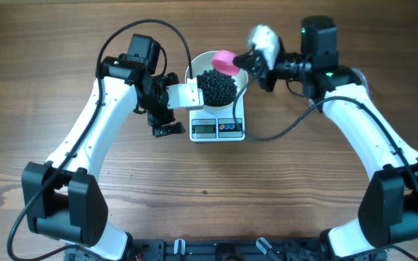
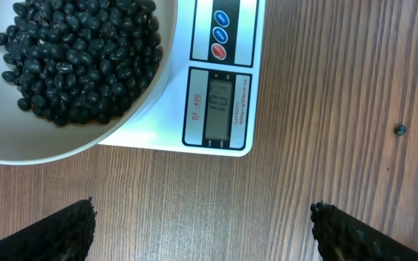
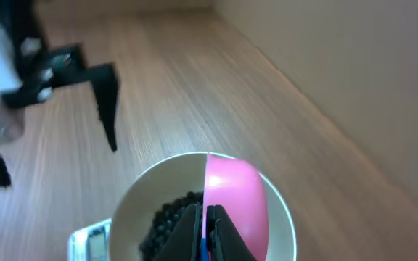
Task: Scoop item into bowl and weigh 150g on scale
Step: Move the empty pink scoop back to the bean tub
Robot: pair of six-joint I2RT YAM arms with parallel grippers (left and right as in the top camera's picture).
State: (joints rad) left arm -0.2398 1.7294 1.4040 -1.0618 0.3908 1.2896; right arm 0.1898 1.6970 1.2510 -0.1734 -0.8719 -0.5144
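While the right pincer [image 3: 207,221] is clamped on the handle of the pink scoop [image 3: 234,196] over the far rim of the bowl [image 3: 167,180], a hasty tip could overshoot the weight or spill past the beans [image 2: 78,58] heaped inside — leaning on the rim would falsify the scale [image 2: 223,43] underneath. Beside the scale the left pincer [image 2: 202,221] hangs wide apart, near enough to nudge it; one stray bean [image 2: 400,130] lies on the bench [image 2: 325,87]

overhead: high, straight down, whole worktop [image 1: 209,210] | left wrist: close, down onto scale [image 2: 220,101] front | right wrist: close, slanting over bowl [image 3: 158,185] | shared by all: bowl, scale
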